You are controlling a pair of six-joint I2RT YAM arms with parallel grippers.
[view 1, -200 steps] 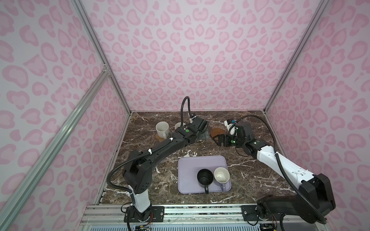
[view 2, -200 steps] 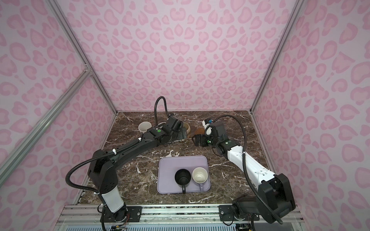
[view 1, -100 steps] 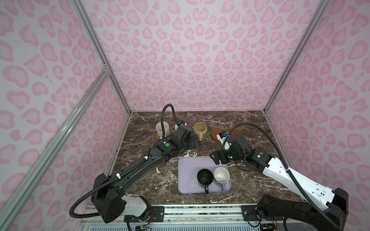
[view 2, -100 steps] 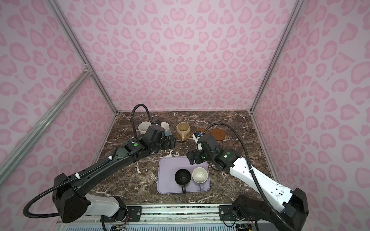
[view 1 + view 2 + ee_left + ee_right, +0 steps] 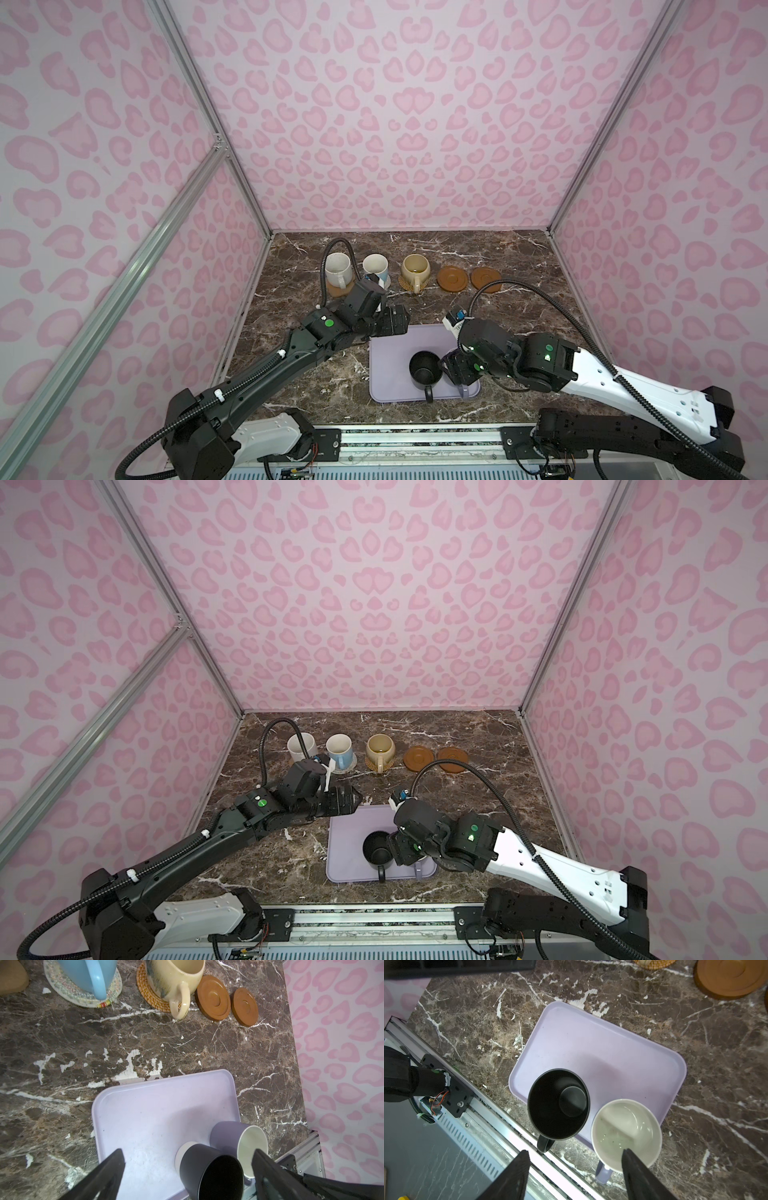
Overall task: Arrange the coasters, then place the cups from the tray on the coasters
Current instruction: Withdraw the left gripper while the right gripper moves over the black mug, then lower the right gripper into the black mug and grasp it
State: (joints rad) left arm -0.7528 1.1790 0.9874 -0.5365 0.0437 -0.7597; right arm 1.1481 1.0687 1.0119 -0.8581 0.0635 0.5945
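Your right hand [image 5: 575, 1152] is over the lavender cup [image 5: 626, 1132].
The cup stands in the tray's [image 5: 602, 1053] front right corner, just beside the black cup [image 5: 558, 1103]. That hand's fingers are apart, one above the cup's mouth, one outside. Your left hand [image 5: 188, 1151], also apart, hovers at the tray's back edge.

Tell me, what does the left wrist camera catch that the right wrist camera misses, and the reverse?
Only the left wrist view shows the light blue mug standing on the whitish woven coaster.

Only the right wrist view looks almost straight down into the black mug, so its handle and inner bottom show.

Both views show the lavender tray with the black mug and the lavender mug standing side by side on it, a brown wooden disc with nothing on it, and the marble table.
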